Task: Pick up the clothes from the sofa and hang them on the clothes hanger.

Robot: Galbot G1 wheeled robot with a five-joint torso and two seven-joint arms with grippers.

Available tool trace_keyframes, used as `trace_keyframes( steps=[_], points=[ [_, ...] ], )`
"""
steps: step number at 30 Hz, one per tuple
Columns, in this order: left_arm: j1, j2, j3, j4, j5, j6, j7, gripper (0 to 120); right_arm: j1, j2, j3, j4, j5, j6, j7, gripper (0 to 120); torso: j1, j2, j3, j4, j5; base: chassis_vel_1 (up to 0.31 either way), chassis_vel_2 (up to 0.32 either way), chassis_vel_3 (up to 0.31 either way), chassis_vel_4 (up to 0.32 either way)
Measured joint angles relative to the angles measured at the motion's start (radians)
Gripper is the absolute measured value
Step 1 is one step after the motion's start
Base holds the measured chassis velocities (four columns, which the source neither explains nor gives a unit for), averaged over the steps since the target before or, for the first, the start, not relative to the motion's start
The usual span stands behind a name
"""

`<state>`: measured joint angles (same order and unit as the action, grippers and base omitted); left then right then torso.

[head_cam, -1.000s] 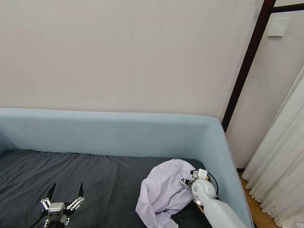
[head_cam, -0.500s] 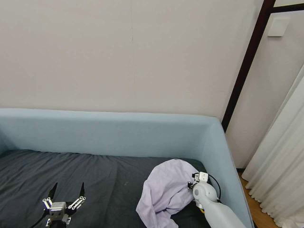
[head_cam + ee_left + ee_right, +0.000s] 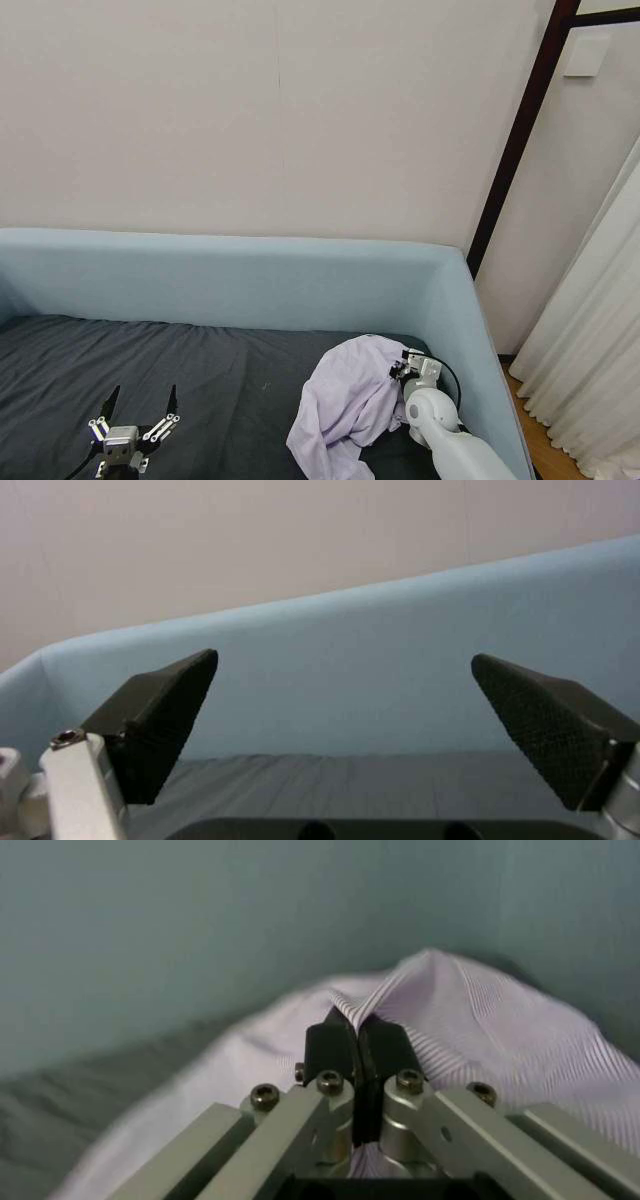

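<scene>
Right wrist view: right pincer (image 3: pixel 357 1027) is clamping a fold of the lilac shirt (image 3: pixel 480 1035), lying bunched at the sofa's (image 3: pixel 250 285) right end; head view: left pincer (image 3: pixel 142 391) is hovering wide open over the sofa.

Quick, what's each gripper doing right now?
Left gripper: open, holding nothing, above the sofa seat.
Right gripper: closed on a fold of the lilac shirt.

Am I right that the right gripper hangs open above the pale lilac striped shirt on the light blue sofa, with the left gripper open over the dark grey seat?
No: the right wrist view shows the right gripper shut on a fold of the pale lilac striped shirt. It lies on the light blue sofa, and the left gripper is open over the dark grey seat.
</scene>
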<state>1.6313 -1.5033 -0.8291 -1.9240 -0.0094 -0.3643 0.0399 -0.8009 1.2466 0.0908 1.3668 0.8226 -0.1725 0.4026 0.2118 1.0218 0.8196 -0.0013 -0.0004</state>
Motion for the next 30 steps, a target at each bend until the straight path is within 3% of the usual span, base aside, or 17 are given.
trace_keyframes(
  steps=[7, 11, 20, 30],
  points=[
    [0.004, -0.004, 0.001, -0.006, -0.001, -0.002, 0.000, 100, 0.029, -0.085, 0.003, 0.200, 0.052, 0.177, -0.157, 0, 0.000, 0.000, 0.000, 0.0002, -0.0003, 0.000, 0.000, 0.000, 0.000],
    [0.010, -0.007, 0.002, -0.024, -0.001, -0.002, 0.000, 100, 0.078, -0.174, 0.009, 0.364, 0.179, 0.263, -0.282, 0, 0.000, 0.000, 0.000, 0.0002, -0.0003, 0.000, 0.000, 0.000, 0.000],
    [0.025, -0.025, 0.007, -0.058, 0.009, 0.003, 0.001, 100, 0.166, -0.338, 0.024, 0.542, 0.370, 0.278, -0.351, 0, 0.000, 0.000, 0.000, 0.0001, -0.0001, 0.000, 0.000, 0.000, 0.000],
    [0.053, -0.042, 0.007, -0.086, 0.010, -0.002, 0.001, 100, 0.314, -0.499, 0.046, 0.565, 0.536, 0.262, -0.370, 0, 0.000, 0.000, 0.000, 0.0001, 0.0001, 0.000, 0.000, 0.000, 0.000]
  ],
)
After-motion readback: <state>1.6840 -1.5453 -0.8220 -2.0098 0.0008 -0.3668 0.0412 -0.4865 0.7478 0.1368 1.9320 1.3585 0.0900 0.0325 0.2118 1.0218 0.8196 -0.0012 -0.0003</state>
